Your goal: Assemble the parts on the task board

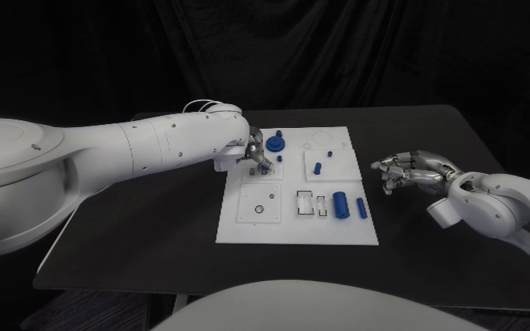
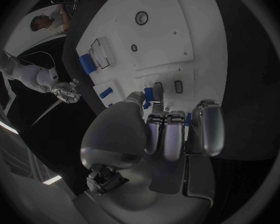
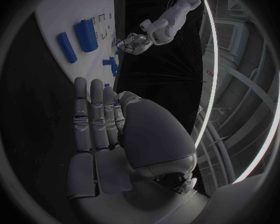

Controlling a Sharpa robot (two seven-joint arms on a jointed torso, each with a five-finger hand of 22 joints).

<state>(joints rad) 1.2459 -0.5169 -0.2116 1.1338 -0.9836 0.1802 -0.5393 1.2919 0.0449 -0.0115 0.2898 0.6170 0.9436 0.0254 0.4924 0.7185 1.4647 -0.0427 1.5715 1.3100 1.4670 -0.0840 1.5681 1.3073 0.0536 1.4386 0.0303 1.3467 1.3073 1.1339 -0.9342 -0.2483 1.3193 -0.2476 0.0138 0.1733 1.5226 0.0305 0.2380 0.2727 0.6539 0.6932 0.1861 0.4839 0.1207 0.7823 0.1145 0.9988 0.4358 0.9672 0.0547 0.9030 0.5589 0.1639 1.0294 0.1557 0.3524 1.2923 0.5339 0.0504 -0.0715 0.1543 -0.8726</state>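
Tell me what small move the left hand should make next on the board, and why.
Probably ease the left hand straight down. In the left wrist view its fingertips pinch a small blue part just above the task board, near small rectangular slots. The right hand rests off the board, so seating the part falls to the left.

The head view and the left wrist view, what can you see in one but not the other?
Head view alone: the whole black table and a blue round gear-like part beside the left hand.

Left wrist view alone: a close look at a small blue part pinched at that hand's fingertips, above a small rectangular slot.

Both: the white task board, the large blue cylinder lying on it, and the right hand, holding nothing.
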